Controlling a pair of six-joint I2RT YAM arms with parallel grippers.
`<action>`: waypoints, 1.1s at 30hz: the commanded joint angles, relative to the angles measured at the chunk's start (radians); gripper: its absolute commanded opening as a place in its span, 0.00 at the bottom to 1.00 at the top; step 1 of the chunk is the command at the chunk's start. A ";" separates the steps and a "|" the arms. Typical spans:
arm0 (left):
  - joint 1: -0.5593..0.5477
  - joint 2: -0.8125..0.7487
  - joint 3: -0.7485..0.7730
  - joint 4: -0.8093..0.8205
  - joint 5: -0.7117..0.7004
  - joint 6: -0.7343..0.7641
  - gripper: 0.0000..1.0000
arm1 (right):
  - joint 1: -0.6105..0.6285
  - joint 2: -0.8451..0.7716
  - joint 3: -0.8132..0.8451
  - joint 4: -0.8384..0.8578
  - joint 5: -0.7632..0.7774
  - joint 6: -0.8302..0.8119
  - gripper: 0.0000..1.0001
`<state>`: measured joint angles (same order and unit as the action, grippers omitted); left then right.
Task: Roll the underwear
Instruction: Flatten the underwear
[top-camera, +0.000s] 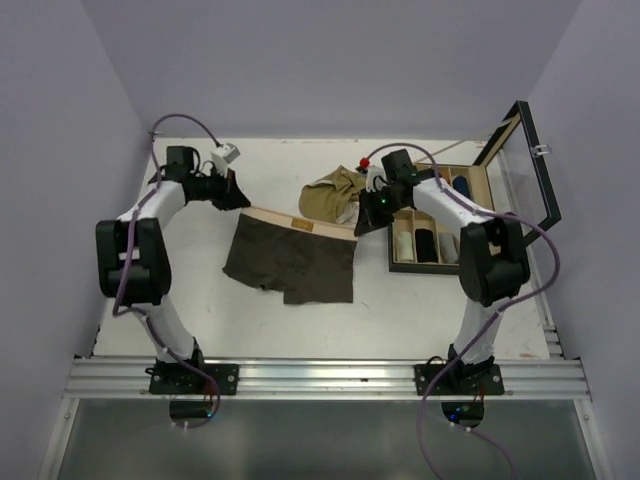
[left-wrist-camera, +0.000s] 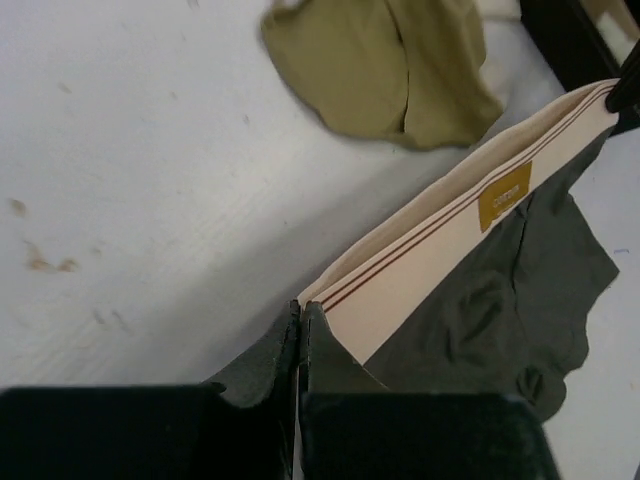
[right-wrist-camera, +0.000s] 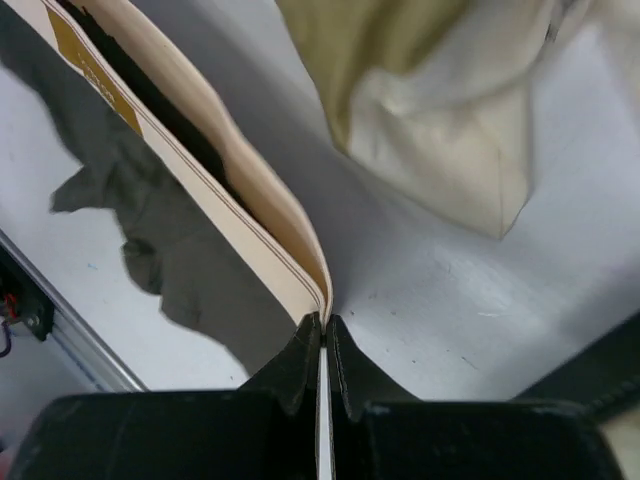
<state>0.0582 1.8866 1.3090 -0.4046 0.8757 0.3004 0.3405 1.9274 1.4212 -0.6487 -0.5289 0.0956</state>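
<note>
You have the dark brown underwear (top-camera: 295, 268) held up over the middle of the desk (top-camera: 200, 310), with its beige waistband (top-camera: 300, 222) on the far side. Your left jaws are clenched on the waistband's left end and your right jaws on its right end, so the band stands on edge between them. The olive-tan underwear (top-camera: 335, 195) lies crumpled just behind it, close to the right jaws and beside the open compartment box (top-camera: 440, 245).
</note>
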 joint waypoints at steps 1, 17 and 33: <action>0.061 -0.303 -0.014 0.127 0.033 0.014 0.00 | -0.003 -0.278 0.088 0.047 0.042 -0.130 0.00; 0.060 -0.986 -0.347 -0.017 0.092 0.167 0.00 | 0.055 -0.722 -0.110 -0.057 -0.026 -0.341 0.00; 0.060 -0.813 -0.560 0.185 -0.125 -0.007 0.00 | 0.092 -0.463 -0.300 0.152 0.061 -0.243 0.00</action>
<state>0.1108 0.9218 0.7624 -0.3698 0.8402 0.3439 0.4339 1.3468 1.1275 -0.5892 -0.5613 -0.1913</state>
